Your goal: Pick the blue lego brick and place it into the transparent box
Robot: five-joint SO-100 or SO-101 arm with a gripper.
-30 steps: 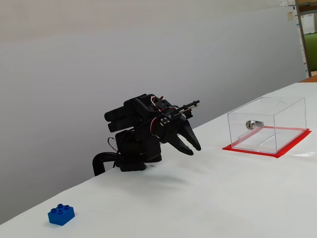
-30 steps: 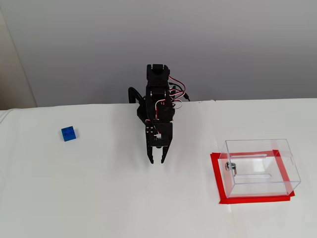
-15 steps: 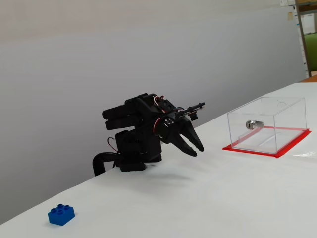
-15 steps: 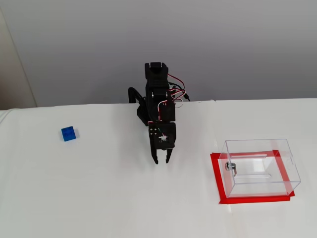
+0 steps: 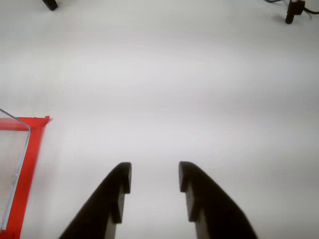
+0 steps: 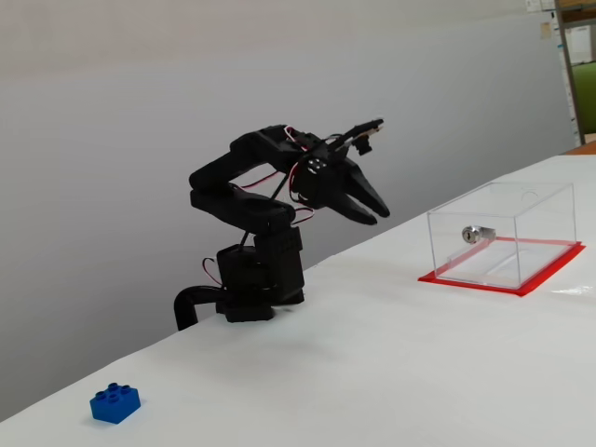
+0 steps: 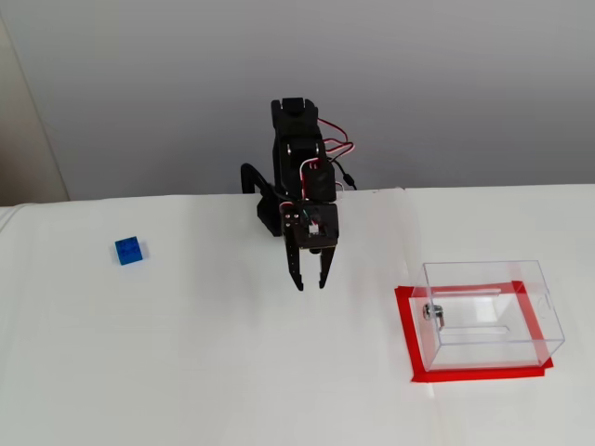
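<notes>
Blue lego brick (image 6: 115,403) and gripper (image 6: 375,210) are well apart: the gripper hangs in the air above bare white table (image 6: 391,372), holding nothing, its two black fingers parted with a clear gap of table showing between them in the wrist view (image 5: 154,177). In a fixed view from the side the fingers point forward and downward, toward the side where the transparent box (image 6: 503,233) stands, with the tips raised well above the surface. In a fixed view from above, the gripper (image 7: 310,284) points toward the near edge of the table and sits between brick and box.

Behind the gripper, the wrist carries loops of red and white wire. The forearm slopes back and down from the wrist to a folded elbow, and the lower link doubles back over the black base (image 6: 256,284), which stands at the far edge of the table by the grey wall.

The brick (image 7: 129,250) lies flat on the table, studs up, far to the left of the arm in both fixed views. The box (image 7: 488,311) rests on a red base sheet (image 7: 409,344) to the right, a small silver lock (image 6: 475,233) on one wall. In the wrist view only a corner of the box (image 5: 12,164) and sheet shows at the left edge.
</notes>
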